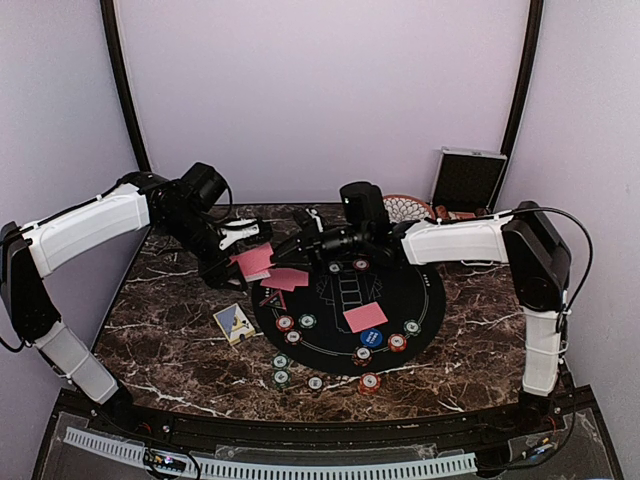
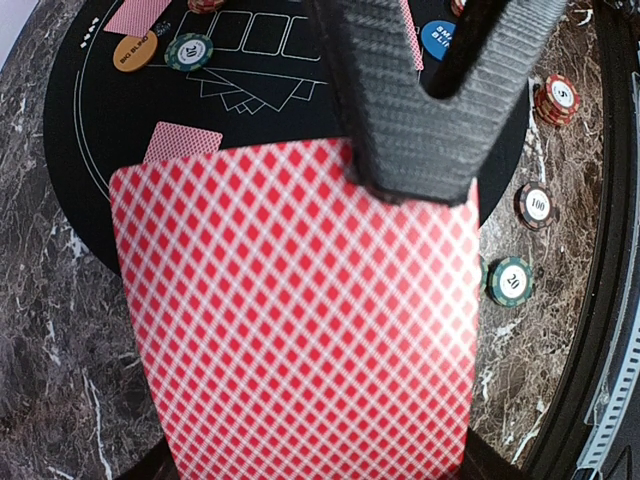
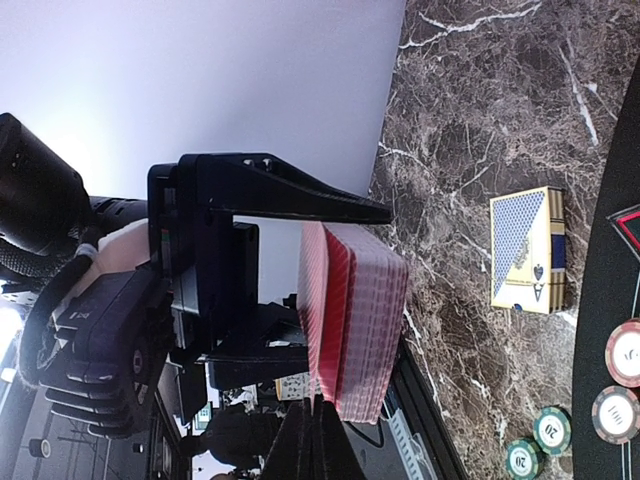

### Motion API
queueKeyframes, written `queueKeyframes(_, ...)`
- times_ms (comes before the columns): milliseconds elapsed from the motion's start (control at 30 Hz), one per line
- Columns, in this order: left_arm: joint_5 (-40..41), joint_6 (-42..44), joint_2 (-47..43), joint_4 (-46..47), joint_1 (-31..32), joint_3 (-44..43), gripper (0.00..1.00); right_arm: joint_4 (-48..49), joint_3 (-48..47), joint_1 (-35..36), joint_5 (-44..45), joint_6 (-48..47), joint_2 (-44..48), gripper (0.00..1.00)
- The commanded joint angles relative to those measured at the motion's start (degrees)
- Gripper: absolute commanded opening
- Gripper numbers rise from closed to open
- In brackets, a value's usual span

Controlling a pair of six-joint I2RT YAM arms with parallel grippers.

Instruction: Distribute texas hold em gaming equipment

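Note:
My left gripper (image 1: 240, 262) is shut on a deck of red-backed playing cards (image 1: 255, 260), held above the table's left side. The deck (image 2: 300, 310) fills the lower middle of the left wrist view and hides most of that gripper's jaws. My right gripper (image 1: 292, 250) reaches in from the right and is shut on the edge of the top card (image 3: 322, 300), which stands a little apart from the deck (image 3: 375, 330). Its fingers (image 2: 420, 110) show at the card's far edge. Three face-down cards (image 1: 365, 317) (image 1: 285, 280) lie on the black mat (image 1: 410, 290). Red, green and white chips (image 1: 285, 323) (image 1: 281, 377) ring the mat, beside a blue button (image 1: 371, 337) and an orange button (image 2: 137, 52).
A blue and yellow card box (image 1: 234, 322) lies on the marble left of the mat. A patterned round bowl (image 1: 408, 208) and an open silver case (image 1: 467, 180) stand at the back right. Chips (image 3: 535, 430) lie near the table's front rail.

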State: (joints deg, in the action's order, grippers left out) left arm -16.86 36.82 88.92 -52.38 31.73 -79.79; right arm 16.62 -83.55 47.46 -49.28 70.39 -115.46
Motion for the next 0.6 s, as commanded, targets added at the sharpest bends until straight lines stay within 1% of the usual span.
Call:
queueKeyframes(0,0.0,0.3,-2.0,-0.1,-0.2,-1.5,0.0,3.4,1.8,-1.9,-0.5,0.4,2.3,0.0)
queueKeyframes(167,0.2,0.3,-2.0,0.0,-0.2,-1.3,0.0,7.8,5.1,-4.1,-1.2,3.2,4.0,0.0)
queueKeyframes(333,0.6,0.3,-1.9,-0.1,-0.2,-1.2,0.0,8.1,8.0,-7.5,-1.5,2.9,6.3,0.0)
queueKeyframes(467,0.8,0.3,-1.8,-0.3,-0.2,-1.2,0.0,8.1,10.2,-11.5,-1.7,2.2,8.0,0.0)
queueKeyframes(567,0.9,0.3,-1.7,-0.4,-0.1,-1.2,0.0,5.9,10.5,-14.7,-2.1,0.1,8.5,0.0)
